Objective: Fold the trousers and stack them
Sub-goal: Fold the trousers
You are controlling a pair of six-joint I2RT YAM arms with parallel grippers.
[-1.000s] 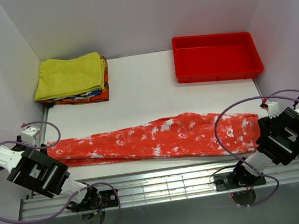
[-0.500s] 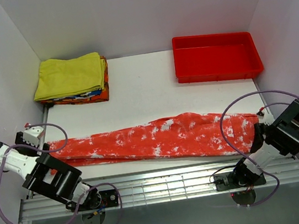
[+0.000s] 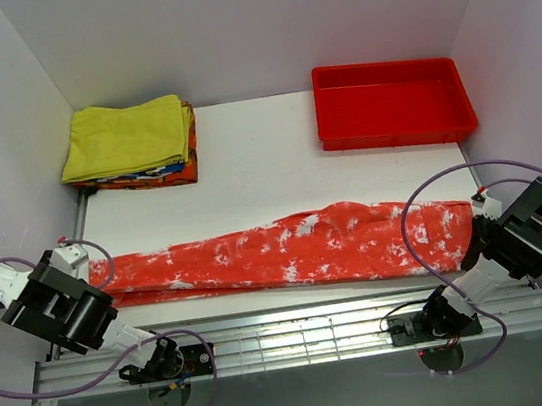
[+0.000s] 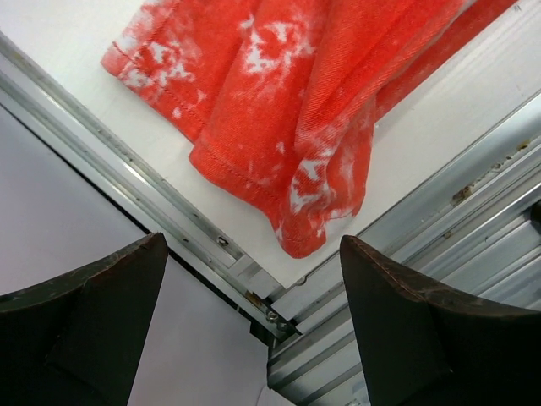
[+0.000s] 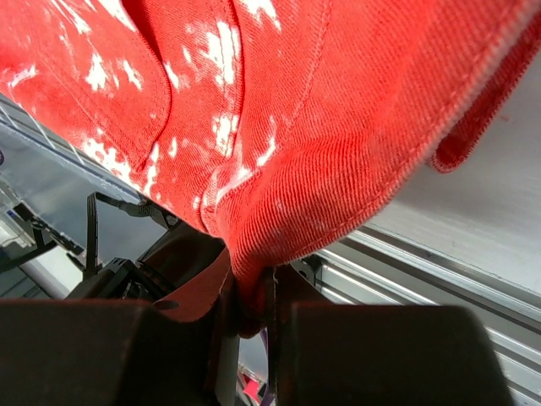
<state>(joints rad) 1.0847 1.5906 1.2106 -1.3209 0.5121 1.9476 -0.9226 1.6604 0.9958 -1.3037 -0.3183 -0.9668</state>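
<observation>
Red-orange cloth was bunched tight in the right jaws, which were closed on a fold of the trousers [image 5: 338, 110] at their wider, right-hand end. That grip sat right down at the near edge of the desk [image 3: 267, 173], over the metal rail [image 3: 299, 332]. On the other side, the left jaws stood wide apart with nothing between them. The leg hems [image 4: 254, 182] lay just ahead of that gap, close but not touching, near the desk's front left corner. So the garment ran straight across the front strip of the desk, long axis left to right. Its wide end pointed toward the right arm [image 3: 519, 244] and its hems toward the left arm [image 3: 59, 309], so each end had its own arm beside it. By my reading the fold turned on that line: the left side needed to drop forward onto the hems before both arms could lift the long edge together and carry it across the width. Further back and well apart from all this, the yellow folded garment [image 3: 125, 135] sat at the far left and the red tray [image 3: 391, 105] at the far right.
</observation>
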